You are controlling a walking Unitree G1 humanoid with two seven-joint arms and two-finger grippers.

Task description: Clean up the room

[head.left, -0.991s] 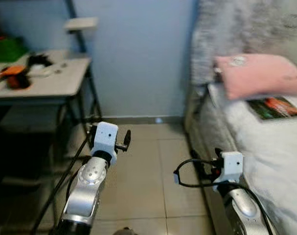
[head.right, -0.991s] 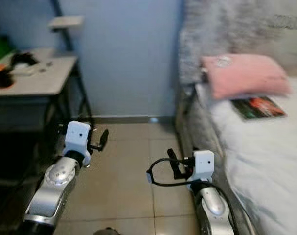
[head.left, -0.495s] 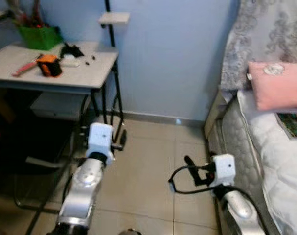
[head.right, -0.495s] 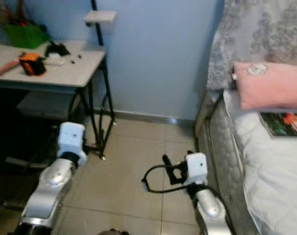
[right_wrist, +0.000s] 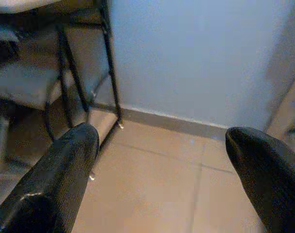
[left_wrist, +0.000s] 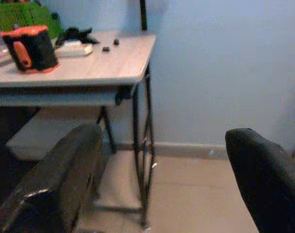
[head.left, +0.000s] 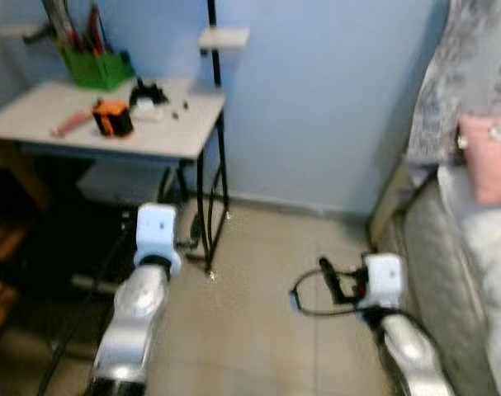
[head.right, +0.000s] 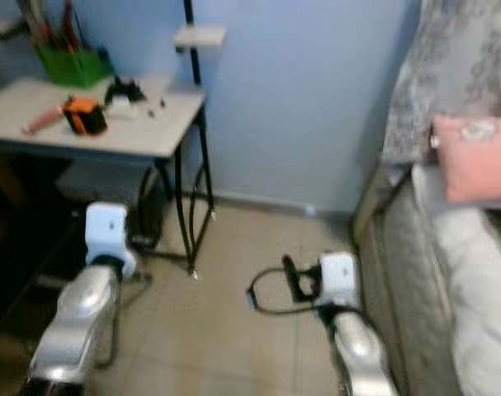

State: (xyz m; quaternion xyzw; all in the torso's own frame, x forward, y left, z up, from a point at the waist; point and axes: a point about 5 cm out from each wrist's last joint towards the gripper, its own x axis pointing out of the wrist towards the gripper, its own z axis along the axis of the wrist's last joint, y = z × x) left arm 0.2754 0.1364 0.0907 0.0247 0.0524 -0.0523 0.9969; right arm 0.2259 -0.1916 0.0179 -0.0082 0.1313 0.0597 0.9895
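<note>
Head views soft with motion blur, even dim daylight; deep shadow under grey metal-legged desk [head.left: 118, 132]; wrist views sharper.

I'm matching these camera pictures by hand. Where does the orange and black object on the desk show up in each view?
Left eye view: orange and black object upper left, on the desk.
Right eye view: upper left, same desk.
Left wrist view: top left corner.
Right wrist view: not in it.
Shared landmark: the desk's black leg.
</note>
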